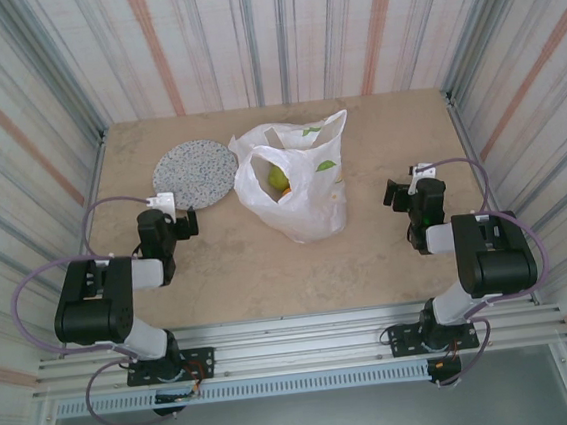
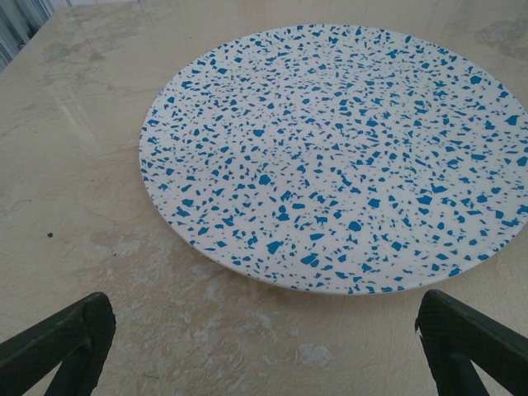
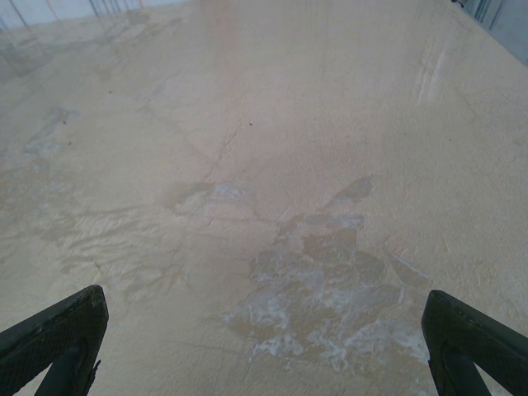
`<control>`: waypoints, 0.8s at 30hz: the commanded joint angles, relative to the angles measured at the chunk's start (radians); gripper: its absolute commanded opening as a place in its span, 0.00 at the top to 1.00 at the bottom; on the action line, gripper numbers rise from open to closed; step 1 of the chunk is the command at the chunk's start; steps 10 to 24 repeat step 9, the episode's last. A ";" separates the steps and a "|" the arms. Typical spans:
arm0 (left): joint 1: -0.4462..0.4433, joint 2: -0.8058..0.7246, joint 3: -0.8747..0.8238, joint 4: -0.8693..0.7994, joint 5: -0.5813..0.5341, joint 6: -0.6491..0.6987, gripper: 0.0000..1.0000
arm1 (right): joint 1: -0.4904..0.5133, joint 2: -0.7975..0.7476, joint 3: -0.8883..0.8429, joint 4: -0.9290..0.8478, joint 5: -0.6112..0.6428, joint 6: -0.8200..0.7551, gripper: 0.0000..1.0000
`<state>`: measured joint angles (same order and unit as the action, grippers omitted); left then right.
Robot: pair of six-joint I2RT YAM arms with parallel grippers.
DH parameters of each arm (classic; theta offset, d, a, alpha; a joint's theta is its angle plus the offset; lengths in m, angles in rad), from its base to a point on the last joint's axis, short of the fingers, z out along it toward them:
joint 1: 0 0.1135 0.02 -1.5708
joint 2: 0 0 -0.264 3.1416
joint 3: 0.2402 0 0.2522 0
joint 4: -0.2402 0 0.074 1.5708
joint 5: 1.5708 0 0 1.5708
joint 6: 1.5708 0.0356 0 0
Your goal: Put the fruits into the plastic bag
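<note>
We are locating the plastic bag [image 1: 308, 205] at mid-bench, slumped on the bench [image 1: 258, 265] with its handles toward the far wall and its mouth gaping up and to the left. Its long axis is running roughly from the far side toward the arms. We are counting one bag, and through the mouth one green fruit [image 1: 278, 180] lying inside. Any further fruits under the film are too hidden for us to count. One speckled plate [image 1: 195, 176] is lying just left of the bag, with a bare face in the left wrist view. The bag is sitting between the two claws: ahead and to the right of the left claw [image 1: 182, 222], ahead and to the left of the right claw [image 1: 400, 193]. We are judging neither arm clearly nearer. Both claws are standing wide apart and holding nothing; the left fingers [image 2: 66, 338] are framing the plate's near rim, and the right fingers [image 3: 58, 334] are framing bare bench. We are judging any coming move to be turning on the upward-left mouth, which is favouring the left arm.
</note>
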<state>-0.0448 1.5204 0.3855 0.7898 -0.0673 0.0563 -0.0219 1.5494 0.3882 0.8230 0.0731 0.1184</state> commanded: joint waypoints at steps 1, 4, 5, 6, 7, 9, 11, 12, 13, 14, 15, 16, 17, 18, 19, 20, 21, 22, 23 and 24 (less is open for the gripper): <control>0.008 -0.012 0.015 0.017 0.012 0.002 0.01 | -0.006 -0.006 0.003 0.018 -0.013 -0.022 0.01; 0.007 -0.010 0.017 0.014 0.012 0.001 0.01 | -0.007 -0.006 0.003 0.018 -0.013 -0.022 0.01; 0.008 -0.009 0.019 0.014 0.013 0.002 0.01 | -0.007 -0.005 0.003 0.017 -0.012 -0.022 0.01; 0.007 -0.008 0.021 0.009 0.015 0.001 0.01 | -0.007 -0.006 0.003 0.018 -0.013 -0.023 0.01; 0.007 -0.007 0.022 0.009 0.014 0.001 0.01 | -0.006 -0.006 0.003 0.017 -0.013 -0.022 0.01; 0.008 -0.012 0.016 0.015 0.016 0.002 0.01 | -0.006 -0.005 0.003 0.018 -0.013 -0.023 0.01; 0.008 -0.012 0.016 0.015 0.016 0.002 0.01 | -0.006 -0.005 0.003 0.018 -0.013 -0.023 0.01; 0.008 -0.012 0.016 0.015 0.016 0.002 0.01 | -0.006 -0.005 0.003 0.018 -0.013 -0.023 0.01; 0.008 -0.012 0.016 0.015 0.016 0.002 0.01 | -0.006 -0.005 0.003 0.018 -0.013 -0.023 0.01; 0.008 -0.012 0.016 0.015 0.016 0.002 0.01 | -0.006 -0.005 0.003 0.018 -0.013 -0.023 0.01; 0.008 -0.012 0.016 0.015 0.016 0.002 0.01 | -0.006 -0.005 0.003 0.018 -0.013 -0.023 0.01; 0.008 -0.012 0.016 0.015 0.016 0.002 0.01 | -0.006 -0.005 0.003 0.018 -0.013 -0.023 0.01; 0.008 -0.012 0.016 0.015 0.016 0.002 0.01 | -0.006 -0.005 0.003 0.018 -0.013 -0.023 0.01; 0.008 -0.012 0.016 0.015 0.016 0.002 0.01 | -0.006 -0.005 0.003 0.018 -0.013 -0.023 0.01; 0.008 -0.012 0.016 0.015 0.016 0.002 0.01 | -0.006 -0.005 0.003 0.018 -0.013 -0.023 0.01; 0.008 -0.012 0.016 0.015 0.016 0.002 0.01 | -0.006 -0.005 0.003 0.018 -0.013 -0.023 0.01; 0.008 -0.012 0.016 0.015 0.016 0.002 0.01 | -0.006 -0.005 0.003 0.018 -0.013 -0.023 0.01; 0.008 -0.012 0.016 0.015 0.016 0.002 0.01 | -0.006 -0.005 0.003 0.018 -0.013 -0.023 0.01; 0.008 -0.012 0.016 0.015 0.016 0.002 0.01 | -0.006 -0.005 0.003 0.018 -0.013 -0.023 0.01; 0.008 -0.012 0.016 0.015 0.016 0.002 0.01 | -0.006 -0.005 0.003 0.018 -0.013 -0.023 0.01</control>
